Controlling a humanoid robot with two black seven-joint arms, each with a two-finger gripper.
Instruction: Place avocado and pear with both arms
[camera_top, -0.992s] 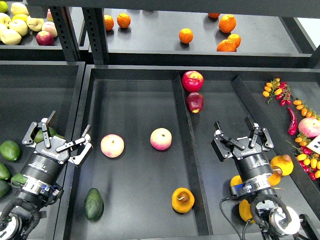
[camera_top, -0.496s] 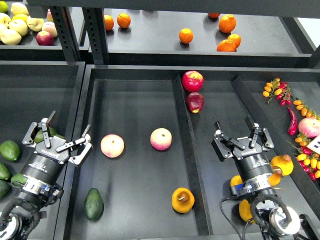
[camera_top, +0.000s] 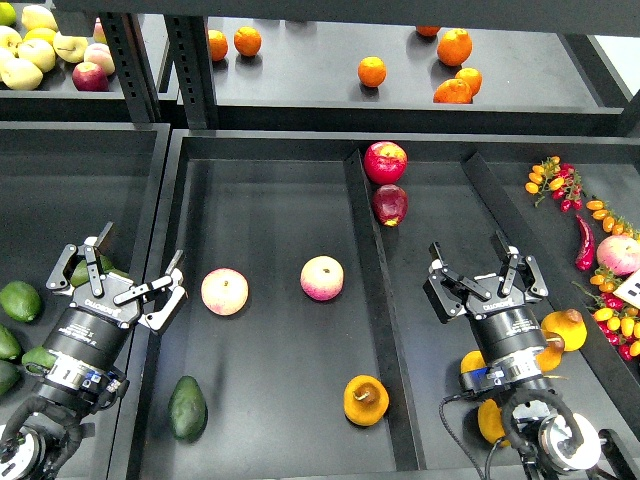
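Note:
The dark green avocado (camera_top: 188, 407) lies at the front left of the middle tray (camera_top: 280, 200). The orange-yellow pear (camera_top: 366, 400) with its brown stem lies at the front right of the same tray. My left gripper (camera_top: 122, 268) is open and empty, above and left of the avocado, over the tray's left wall. My right gripper (camera_top: 487, 272) is open and empty in the right compartment, up and right of the pear, across the divider.
Two pink-yellow peaches (camera_top: 225, 291) (camera_top: 322, 278) lie mid-tray. Red apples (camera_top: 385, 161) (camera_top: 390, 204) sit by the divider. Lighter green avocados (camera_top: 19, 300) fill the left bin, orange pears (camera_top: 563, 329) lie by my right arm, peppers (camera_top: 585, 243) far right, oranges (camera_top: 372, 71) on the upper shelf.

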